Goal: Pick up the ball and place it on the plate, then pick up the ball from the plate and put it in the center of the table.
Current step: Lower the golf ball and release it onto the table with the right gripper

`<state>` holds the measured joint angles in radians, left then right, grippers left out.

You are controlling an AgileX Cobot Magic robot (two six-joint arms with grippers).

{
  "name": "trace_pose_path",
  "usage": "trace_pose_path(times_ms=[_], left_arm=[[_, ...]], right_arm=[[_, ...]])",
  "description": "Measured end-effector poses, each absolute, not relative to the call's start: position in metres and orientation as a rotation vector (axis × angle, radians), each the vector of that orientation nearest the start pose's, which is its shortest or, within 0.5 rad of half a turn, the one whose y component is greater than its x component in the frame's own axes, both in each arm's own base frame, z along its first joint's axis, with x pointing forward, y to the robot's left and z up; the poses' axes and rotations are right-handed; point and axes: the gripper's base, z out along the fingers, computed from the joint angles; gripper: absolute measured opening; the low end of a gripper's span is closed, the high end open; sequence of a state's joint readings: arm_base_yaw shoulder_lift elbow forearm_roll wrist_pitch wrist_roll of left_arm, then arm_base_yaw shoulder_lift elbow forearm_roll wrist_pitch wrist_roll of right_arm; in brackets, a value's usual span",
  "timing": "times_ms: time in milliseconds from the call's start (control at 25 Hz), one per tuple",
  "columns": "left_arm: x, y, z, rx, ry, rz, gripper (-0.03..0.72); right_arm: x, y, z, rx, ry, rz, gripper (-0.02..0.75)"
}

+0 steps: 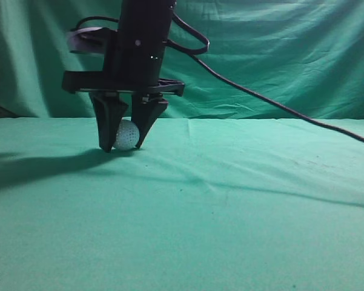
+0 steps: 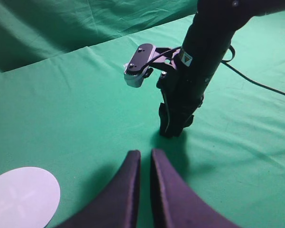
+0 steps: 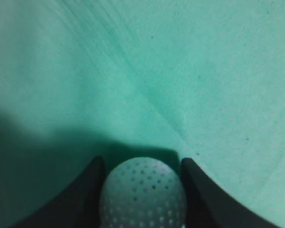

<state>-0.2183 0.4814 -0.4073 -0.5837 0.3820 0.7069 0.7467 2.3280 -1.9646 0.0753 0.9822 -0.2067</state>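
Observation:
The white dimpled ball (image 1: 126, 134) rests on the green table (image 1: 242, 212), left of the middle in the exterior view. My right gripper (image 1: 121, 147) points straight down with its tips at the cloth, and both black fingers press the ball's sides. In the right wrist view the ball (image 3: 143, 194) fills the gap between the fingers of the right gripper (image 3: 142, 160). The white plate (image 2: 21, 194) lies flat and empty at the lower left of the left wrist view. My left gripper (image 2: 145, 153) is slightly open and empty above the cloth, short of the right arm's gripper (image 2: 173, 126), which hides the ball there.
A black cable (image 1: 278, 106) trails from the right arm across to the right edge. A darker green curtain (image 1: 278, 48) hangs behind the table. A camera module (image 2: 138, 64) sticks out from the right arm's wrist.

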Motion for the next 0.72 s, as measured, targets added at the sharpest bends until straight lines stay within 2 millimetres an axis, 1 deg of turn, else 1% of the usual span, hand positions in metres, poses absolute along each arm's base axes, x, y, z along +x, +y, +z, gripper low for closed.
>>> trace_pose_path(times_ms=[80,160,240,280,320,440,560,640,680,720], left_arm=[[0.096,-0.041,0.286,0.490,1.816,-0.237,0.057],[0.096,-0.041,0.286,0.490,1.816,-0.237,0.057],[0.096,-0.041,0.286,0.490,1.816,-0.237,0.057],[0.096,-0.041,0.286,0.490,1.816,-0.237,0.057],[0.096,-0.041,0.286,0.490,1.816,-0.237,0.057],[0.096,-0.041,0.286,0.490,1.816,-0.237,0.057],[0.096,-0.041,0.286,0.490,1.816,-0.237,0.057],[0.096,-0.041,0.286,0.490,1.816,-0.237,0.057],[0.096,-0.041,0.286,0.490,1.816,-0.237,0.057],[0.096,-0.041,0.286,0.487,1.816,-0.241,0.057]], right_arm=[[0.361,0.342,0.165,-1.268,2.558,0.215,0.395],[0.362,0.343,0.167,-1.266,2.553,0.217,0.504],[0.363,0.343,0.172,-1.263,2.542,0.219,0.596],[0.363,0.344,0.177,-1.261,2.533,0.220,0.624],[0.363,0.344,0.183,-1.260,2.527,0.222,0.617],[0.362,0.342,0.216,-1.251,2.491,0.225,0.617],[0.355,0.333,0.260,-1.227,2.449,0.211,0.423],[0.346,0.322,0.292,-1.215,2.420,0.197,0.272],[0.340,0.316,0.308,-1.211,2.408,0.192,0.183],[0.335,0.311,0.320,-1.208,2.404,0.181,0.108]])
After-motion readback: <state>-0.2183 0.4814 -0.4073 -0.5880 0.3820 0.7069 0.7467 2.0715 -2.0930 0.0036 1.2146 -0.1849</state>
